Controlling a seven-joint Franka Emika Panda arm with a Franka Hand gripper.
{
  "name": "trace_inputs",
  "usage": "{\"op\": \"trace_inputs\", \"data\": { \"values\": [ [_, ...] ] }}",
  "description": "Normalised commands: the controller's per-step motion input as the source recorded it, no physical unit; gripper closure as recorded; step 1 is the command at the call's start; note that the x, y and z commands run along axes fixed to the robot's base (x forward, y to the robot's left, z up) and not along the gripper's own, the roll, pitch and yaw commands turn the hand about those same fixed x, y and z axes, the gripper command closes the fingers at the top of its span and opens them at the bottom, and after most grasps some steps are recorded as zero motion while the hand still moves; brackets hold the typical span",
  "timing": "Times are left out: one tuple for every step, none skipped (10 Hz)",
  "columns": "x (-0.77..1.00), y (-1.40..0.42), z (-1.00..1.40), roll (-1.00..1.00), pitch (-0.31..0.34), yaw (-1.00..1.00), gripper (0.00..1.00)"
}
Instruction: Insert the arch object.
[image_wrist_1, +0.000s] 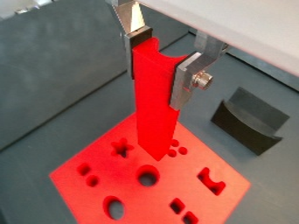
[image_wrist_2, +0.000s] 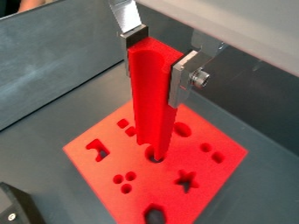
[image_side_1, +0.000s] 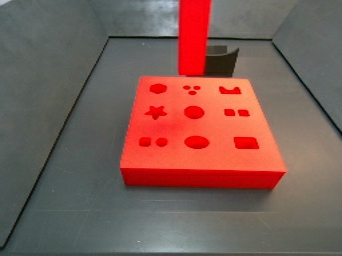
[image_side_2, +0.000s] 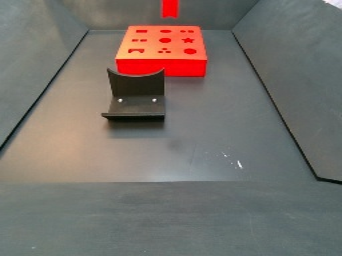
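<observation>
The arch object (image_wrist_1: 155, 114) is a long bright red bar held upright, and it shows in both wrist views (image_wrist_2: 149, 114). My gripper (image_wrist_1: 163, 63) is shut on its upper end, one silver finger on each side (image_wrist_2: 160, 59). The bar's lower end hangs over the red board (image_wrist_1: 70, 171) with shape cut-outs (image_wrist_2: 87, 166), near a round hole. In both side views the bar (image_side_1: 195, 35) comes down from the top edge (image_side_2: 170, 8) and ends a little above the board's far part (image_side_1: 201, 160). The gripper itself is out of both side views.
The dark fixture (image_side_2: 134, 97) with a curved notch (image_side_1: 222, 58) stands on the grey floor in front of the board (image_side_2: 160, 66), and it also shows beside the board (image_wrist_1: 251, 118). Grey sloping walls enclose the floor.
</observation>
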Motion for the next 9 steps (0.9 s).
{"op": "trace_inputs", "data": {
  "values": [
    [1.00,0.23,-0.36,0.10,0.000,0.00,1.00],
    [0.93,0.19,-0.35,0.11,0.000,0.00,1.00],
    [0.97,0.19,-0.32,0.09,0.000,0.00,1.00],
    [1.00,0.20,-0.32,0.09,0.000,0.00,1.00],
    [1.00,0.20,-0.33,0.09,0.000,0.00,1.00],
    [1.00,0.20,-0.30,0.09,0.000,0.00,1.00],
    [1.00,0.18,-0.15,0.06,0.000,0.00,1.00],
    [1.00,0.17,-0.07,0.01,0.001,0.00,1.00],
    [1.00,0.11,-0.16,0.03,0.000,0.00,1.00]
  ]
}}
